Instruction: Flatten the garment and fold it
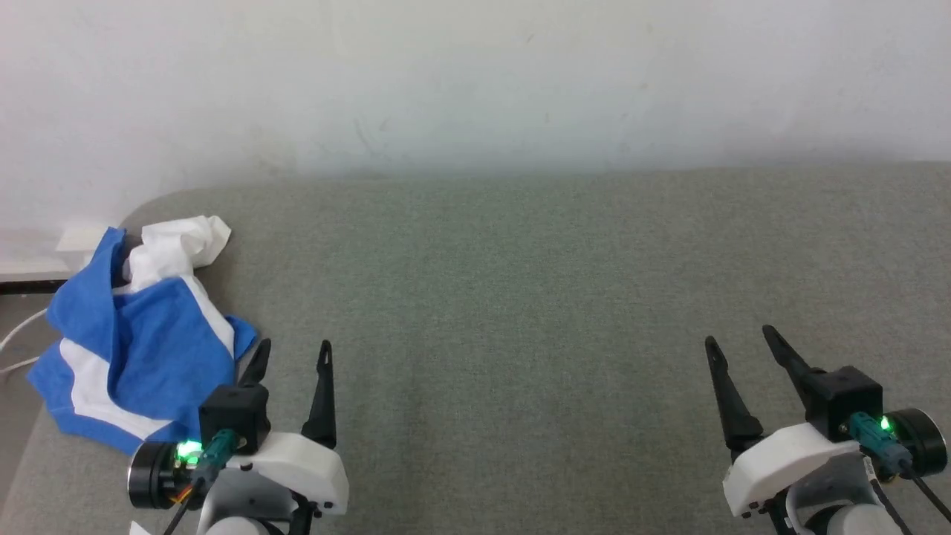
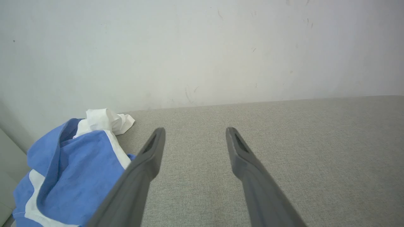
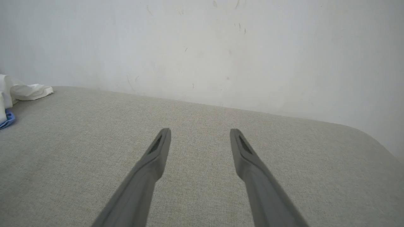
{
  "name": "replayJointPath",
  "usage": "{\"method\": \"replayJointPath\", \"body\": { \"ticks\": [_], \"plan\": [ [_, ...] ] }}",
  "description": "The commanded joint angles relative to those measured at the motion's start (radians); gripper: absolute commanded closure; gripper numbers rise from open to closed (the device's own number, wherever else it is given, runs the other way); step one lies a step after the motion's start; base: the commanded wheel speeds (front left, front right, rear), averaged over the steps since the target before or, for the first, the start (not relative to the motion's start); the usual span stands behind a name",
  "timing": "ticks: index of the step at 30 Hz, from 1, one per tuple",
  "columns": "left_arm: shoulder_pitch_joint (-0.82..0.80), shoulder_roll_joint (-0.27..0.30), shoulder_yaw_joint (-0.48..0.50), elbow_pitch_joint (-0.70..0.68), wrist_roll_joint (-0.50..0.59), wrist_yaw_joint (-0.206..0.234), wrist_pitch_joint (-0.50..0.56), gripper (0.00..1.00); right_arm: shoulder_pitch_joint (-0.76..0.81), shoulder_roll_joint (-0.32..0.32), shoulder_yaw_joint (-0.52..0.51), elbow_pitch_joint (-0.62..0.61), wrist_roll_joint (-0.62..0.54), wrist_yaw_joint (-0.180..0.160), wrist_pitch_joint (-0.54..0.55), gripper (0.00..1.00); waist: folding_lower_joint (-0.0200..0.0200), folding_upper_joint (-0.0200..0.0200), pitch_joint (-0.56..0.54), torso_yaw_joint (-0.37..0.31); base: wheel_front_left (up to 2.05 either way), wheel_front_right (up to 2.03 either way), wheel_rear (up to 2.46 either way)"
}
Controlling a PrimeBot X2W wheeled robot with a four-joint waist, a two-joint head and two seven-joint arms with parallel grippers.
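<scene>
The left hand (image 1: 294, 345) and the right hand (image 1: 739, 334) both hover wide open, empty, pointing forward.

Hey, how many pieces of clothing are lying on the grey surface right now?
1. The garment lies crumpled in a heap at the left edge of the grey surface, just left of the left gripper. Whether its folds hide anything, I cannot tell.

Even, soft, bright light; faint shadows; head view hazy; wrist views sharp
</scene>
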Motion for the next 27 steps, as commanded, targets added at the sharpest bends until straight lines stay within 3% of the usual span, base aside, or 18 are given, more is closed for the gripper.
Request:
{"method": "replayJointPath", "body": {
  "ticks": [1,27],
  "plan": [
    [-0.013,0.001,-0.005,0.009,-0.009,0.008,-0.011,0.0,-0.009,0.001,0.0,0.004,0.008,0.0,-0.01,0.0,0.0,0.0,0.0,0.007,0.0,0.0,0.0],
    [-0.025,0.012,-0.014,0.054,-0.043,0.051,-0.064,0.0,-0.03,0.001,0.02,0.035,0.026,-0.001,-0.043,0.0,0.0,0.0,0.003,0.152,0.0,0.0,0.0]
  ]
}}
